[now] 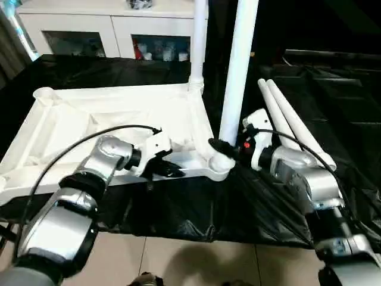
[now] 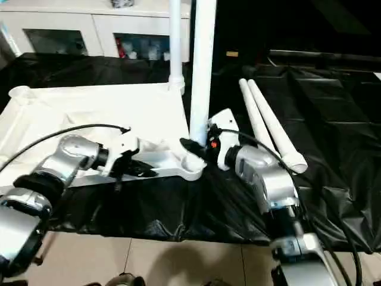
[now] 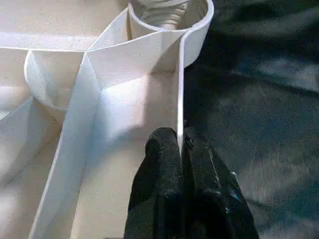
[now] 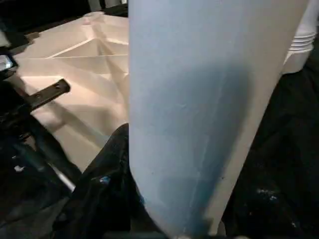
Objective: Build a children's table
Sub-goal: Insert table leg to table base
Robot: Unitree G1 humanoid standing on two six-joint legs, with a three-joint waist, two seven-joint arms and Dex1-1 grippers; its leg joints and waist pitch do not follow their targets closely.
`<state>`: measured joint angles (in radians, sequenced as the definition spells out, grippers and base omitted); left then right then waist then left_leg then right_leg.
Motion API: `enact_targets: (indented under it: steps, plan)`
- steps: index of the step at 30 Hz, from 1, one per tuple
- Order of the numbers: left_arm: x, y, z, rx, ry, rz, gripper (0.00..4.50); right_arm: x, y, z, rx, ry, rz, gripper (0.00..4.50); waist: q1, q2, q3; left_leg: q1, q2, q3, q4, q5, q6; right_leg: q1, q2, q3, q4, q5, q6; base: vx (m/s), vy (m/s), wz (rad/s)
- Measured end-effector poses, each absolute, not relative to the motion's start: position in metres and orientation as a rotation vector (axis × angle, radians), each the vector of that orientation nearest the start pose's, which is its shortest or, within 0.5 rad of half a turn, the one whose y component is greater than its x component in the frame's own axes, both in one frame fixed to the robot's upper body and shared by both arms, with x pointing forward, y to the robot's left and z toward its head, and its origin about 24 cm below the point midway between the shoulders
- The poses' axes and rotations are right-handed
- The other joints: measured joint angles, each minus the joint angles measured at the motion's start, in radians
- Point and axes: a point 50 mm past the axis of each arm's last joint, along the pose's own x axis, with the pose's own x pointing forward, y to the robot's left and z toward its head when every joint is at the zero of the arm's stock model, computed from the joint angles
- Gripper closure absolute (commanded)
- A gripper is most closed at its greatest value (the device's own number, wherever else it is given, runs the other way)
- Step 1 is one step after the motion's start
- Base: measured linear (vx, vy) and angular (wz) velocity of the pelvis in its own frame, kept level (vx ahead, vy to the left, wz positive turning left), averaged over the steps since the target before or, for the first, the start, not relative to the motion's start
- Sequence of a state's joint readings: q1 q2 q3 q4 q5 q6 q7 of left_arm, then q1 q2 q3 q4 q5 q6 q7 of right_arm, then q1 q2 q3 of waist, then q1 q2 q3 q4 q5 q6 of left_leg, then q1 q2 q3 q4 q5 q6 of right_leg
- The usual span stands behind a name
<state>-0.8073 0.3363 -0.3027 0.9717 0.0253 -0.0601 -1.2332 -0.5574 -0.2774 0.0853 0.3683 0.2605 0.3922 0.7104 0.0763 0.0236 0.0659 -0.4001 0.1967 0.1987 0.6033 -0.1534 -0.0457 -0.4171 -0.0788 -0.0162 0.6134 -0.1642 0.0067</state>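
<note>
**Tabletop has one leg up, three to go**

Tabletop (image 1: 119,119) lies upside down on the black-covered worktop (image 1: 178,208), ribbed underside facing up. One leg (image 1: 198,42) already stands in the far corner socket, beyond both claws. A second leg (image 1: 238,71) is held upright above the near corner socket (image 1: 219,164), and the right claw (image 1: 217,146) is wrapped around its base just above the socket, gripping it. That leg is not seated yet; my guess is it is being brought to the socket.

The left claw (image 3: 180,144) is pinched tight on the thin near rim of the tabletop, a little way along from that socket, apparently steadying the slab while the other arm works. The wrist view shows its two black fingers (image 3: 162,149) clamped either side of the white wall.

Roughly a quarter done, then. Two spare legs (image 1: 292,122) lie side by side on the black sheet, just behind the right claw and out past its forearm. The two sockets at the other end, well off to the far side of the left claw, have no legs in them.

A white cabinet (image 1: 113,30) with glass doors stands behind the worktop, well clear. The likelier nuisance is the black cable (image 1: 77,146) looping over the left forearm, and the right arm itself lying between the spare legs and the sockets that are left.
</note>
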Motion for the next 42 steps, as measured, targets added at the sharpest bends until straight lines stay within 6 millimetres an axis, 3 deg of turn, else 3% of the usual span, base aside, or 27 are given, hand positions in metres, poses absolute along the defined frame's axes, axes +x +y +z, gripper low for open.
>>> enact_targets:
  steps: [23, 35, 42]
  plan:
    - [0.34, 0.127, 0.057, 0.427, 0.457, -1.268, 4.5, 0.339, -0.131, 0.074, 0.046, 0.221, 0.808, 2.59, -0.014, 0.001, -0.001, 0.0, -0.001, 0.0, -0.001, 0.0, 0.0, 0.0, 0.0, 0.0, -0.001, 0.0, 0.0, 0.0, 0.0, 0.0]
    - [0.338, 0.124, 0.055, 0.421, 0.463, -1.251, 4.5, 0.327, -0.144, 0.05, 0.228, 0.106, 0.708, 2.59, -0.015, 0.007, -0.005, 0.001, -0.004, 0.0, -0.001, -0.001, 0.001, 0.002, -0.003, 0.0, -0.003, 0.0, 0.0, 0.0, 0.0, 0.0]
    - [0.338, 0.122, 0.053, 0.419, 0.464, -1.247, 4.5, 0.321, -0.145, 0.041, 0.217, 0.064, 0.679, 2.59, -0.016, 0.01, -0.01, 0.001, -0.007, 0.0, -0.001, -0.001, 0.002, 0.004, -0.007, 0.0, -0.004, 0.0, 0.001, 0.0, 0.0, 0.0]
